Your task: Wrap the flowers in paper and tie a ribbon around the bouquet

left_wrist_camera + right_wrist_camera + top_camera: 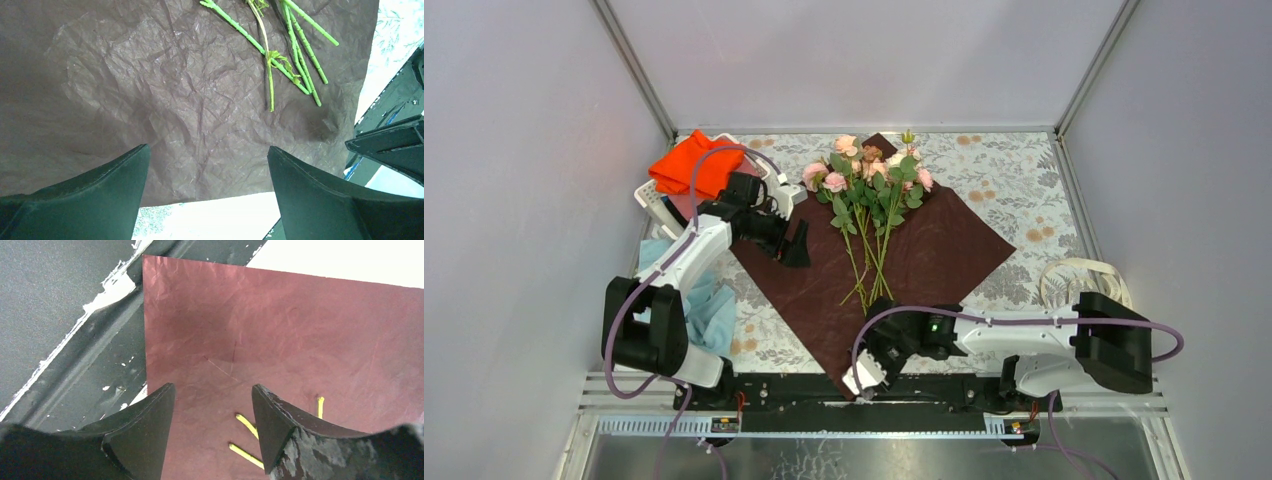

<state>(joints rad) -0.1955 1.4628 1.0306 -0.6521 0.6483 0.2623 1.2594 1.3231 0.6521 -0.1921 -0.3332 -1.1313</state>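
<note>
Top view: the flowers (871, 180) lie on the paper (954, 250), with the blooms covering its far corner. The paper is spread diamond-wise on the floral-patterned bench (1014, 190). The ribbon (1074, 272) lies at the bench's right edge, partly hidden behind the right arm. The left fingers (100, 195) are released and empty above the paper's left part. The right fingers (145, 430) stand apart, grasping nothing, over the paper's near corner. The wrist views cut off all but the stem ends. Plain grey walls enclose the bench.
</note>
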